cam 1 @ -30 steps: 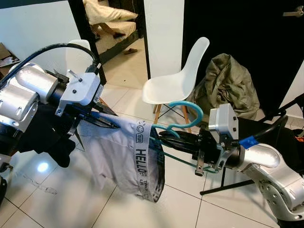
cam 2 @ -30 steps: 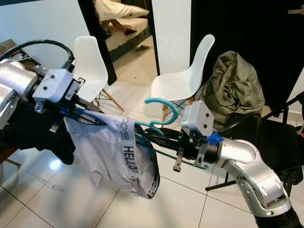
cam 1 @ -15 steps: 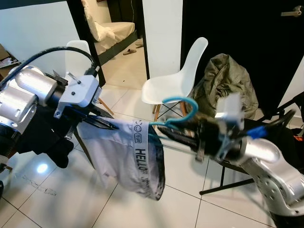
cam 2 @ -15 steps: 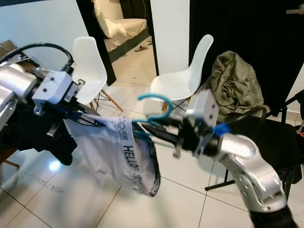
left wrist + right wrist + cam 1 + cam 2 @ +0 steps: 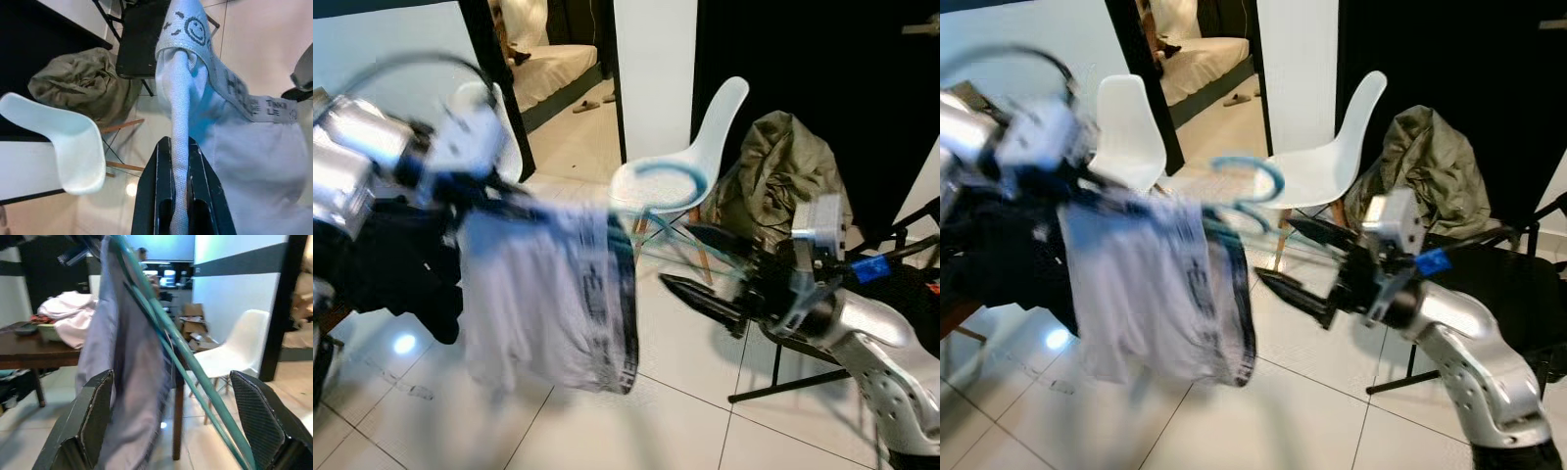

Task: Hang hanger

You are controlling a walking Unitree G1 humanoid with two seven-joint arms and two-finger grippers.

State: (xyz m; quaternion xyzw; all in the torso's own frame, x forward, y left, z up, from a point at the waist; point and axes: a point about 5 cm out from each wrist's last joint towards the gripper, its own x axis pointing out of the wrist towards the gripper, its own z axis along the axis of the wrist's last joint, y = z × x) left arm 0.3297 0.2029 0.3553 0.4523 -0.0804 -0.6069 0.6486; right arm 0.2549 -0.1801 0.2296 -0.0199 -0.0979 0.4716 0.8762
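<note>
**Shorts pinched on the left, hanger loose between spread fingers on the right**

At about 9 o'clock in the head views, the left gripper point(image 5: 494, 191) is seen blurred, held up in front of a dark garment point(image 5: 396, 269) bunched below the arm. In the left wrist view its fingers point(image 5: 164, 188) are pressed together on a fold of the pale shorts point(image 5: 548, 294), whose waistband carries a smiley face and dark lettering. The shorts are draped downward from that grip toward 6 o'clock, with the dark-edged band at their right side.

Near the centre, the teal hanger point(image 5: 1249, 191) is seen with its hook raised toward 12 o'clock above the waistband, its thin bars running inside the cloth; the blur prevents telling just how it sits there.

Toward 3 o'clock, the right gripper point(image 5: 705, 269) is held with its fingers point(image 5: 695, 294) spread wide apart, pointing at the shorts. In the right wrist view a bar of the hanger is seen passing between the two fingers, close by one of them, with contact not discernible.

Behind, two white chairs point(image 5: 680, 166), an olive heap behind a dark seat, and a tiled floor point(image 5: 636, 421) are visible.
</note>
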